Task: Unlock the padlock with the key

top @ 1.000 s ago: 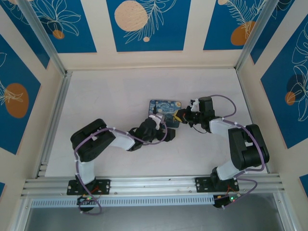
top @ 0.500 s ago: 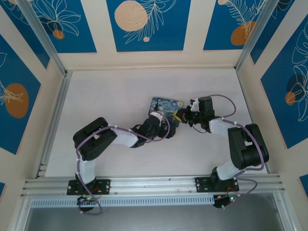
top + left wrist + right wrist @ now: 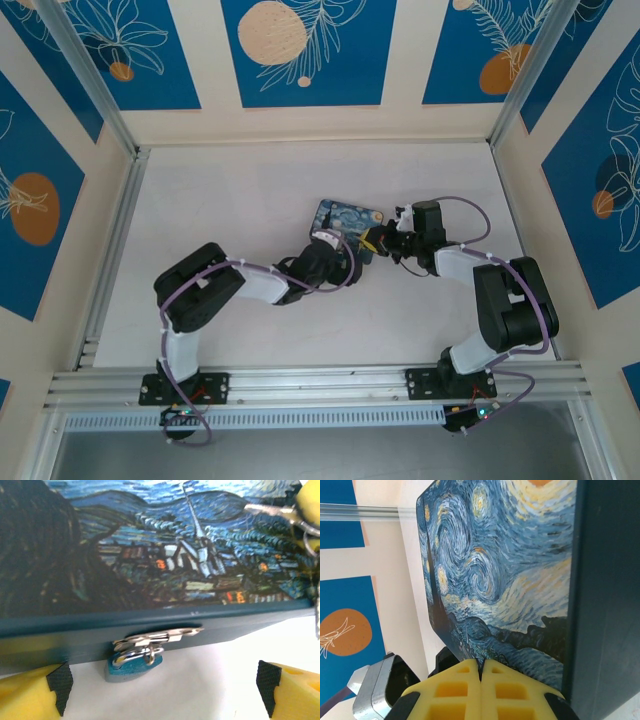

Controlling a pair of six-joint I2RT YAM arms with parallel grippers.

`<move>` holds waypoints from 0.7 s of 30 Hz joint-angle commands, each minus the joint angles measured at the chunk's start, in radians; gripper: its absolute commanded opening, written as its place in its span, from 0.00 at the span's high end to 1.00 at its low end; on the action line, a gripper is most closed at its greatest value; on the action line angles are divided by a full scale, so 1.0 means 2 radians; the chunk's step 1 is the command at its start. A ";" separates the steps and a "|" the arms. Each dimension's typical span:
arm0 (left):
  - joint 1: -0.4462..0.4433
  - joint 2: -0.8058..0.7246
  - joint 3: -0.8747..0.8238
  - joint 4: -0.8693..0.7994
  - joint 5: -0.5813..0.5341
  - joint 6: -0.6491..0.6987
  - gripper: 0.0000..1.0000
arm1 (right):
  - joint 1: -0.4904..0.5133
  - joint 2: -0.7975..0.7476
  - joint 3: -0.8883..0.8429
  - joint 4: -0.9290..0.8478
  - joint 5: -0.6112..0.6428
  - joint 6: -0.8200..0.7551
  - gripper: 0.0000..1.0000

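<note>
A small teal padlock [image 3: 132, 662] with a silvery shackle hangs from the metal hasp [image 3: 157, 636] on the front of a dark blue box [image 3: 350, 218] painted with a starry night. My left gripper [image 3: 160, 690] is open, its yellow fingers [image 3: 30, 692] wide apart just short of the padlock. It sits at the box's near side [image 3: 338, 258]. My right gripper [image 3: 481, 667] is shut at the box's right corner [image 3: 371, 243]. A silvery key [image 3: 265, 510] sticks out from its yellow pads, over the lid.
The box's lid [image 3: 500, 570] lies close in front of the right fingers. A key ring [image 3: 309, 530] dangles by the lid's right edge. White table [image 3: 230, 200] lies open to the left of and behind the box, with patterned walls all round.
My left gripper has pushed forward and right, up to the box's near side. The box has shifted slightly to the right. The right arm has stayed put.
</note>
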 commanded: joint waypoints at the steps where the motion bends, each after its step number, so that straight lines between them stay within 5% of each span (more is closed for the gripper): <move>1: 0.003 0.025 0.011 0.048 0.085 -0.012 0.06 | -0.002 0.006 0.007 -0.021 -0.001 -0.015 1.00; 12: 0.003 0.022 -0.004 0.161 0.167 -0.087 0.10 | -0.002 0.011 0.008 -0.025 0.002 -0.018 1.00; 21: 0.004 0.033 -0.027 0.237 0.147 -0.143 0.11 | -0.004 0.013 0.008 -0.025 0.001 -0.021 1.00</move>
